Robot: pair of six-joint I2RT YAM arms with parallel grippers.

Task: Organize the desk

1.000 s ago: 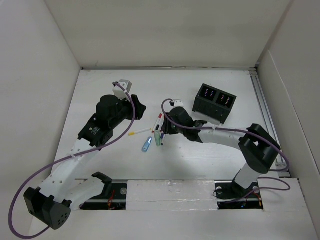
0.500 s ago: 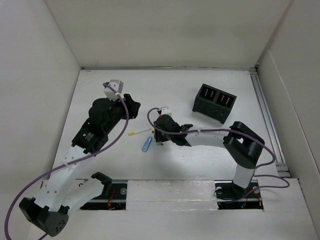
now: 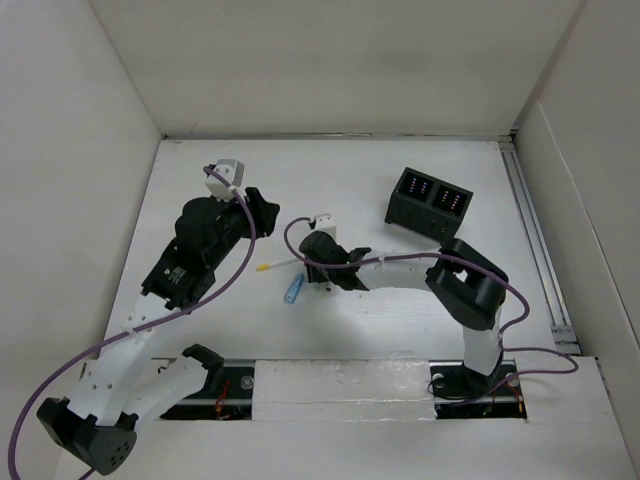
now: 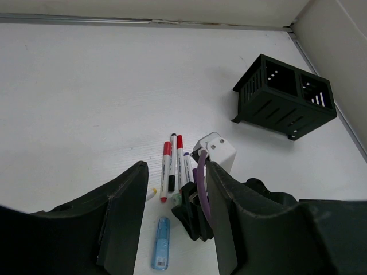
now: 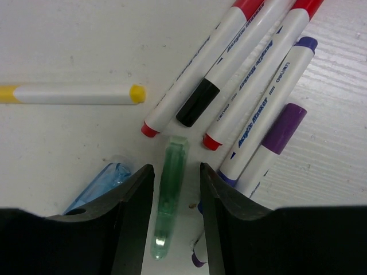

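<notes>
My right gripper (image 5: pixel 176 175) has swung left over the last second and now straddles the green pen (image 5: pixel 170 212), fingers apart and not yet clenched; I judge a pickup comes next. The left gripper (image 4: pixel 175 169) hangs released, holding nothing. The desk (image 3: pixel 420 160) spreads beneath both, with the black box (image 4: pixel 285 97) far right. The white markers (image 5: pixel 252 109) read "Marker".

Markers (image 5: pixel 247 91): six
Green pen (image 5: pixel 168 189): one
Blue pen (image 4: pixel 160 243): one
Black box (image 4: pixel 269 112): one, with two compartments
</notes>
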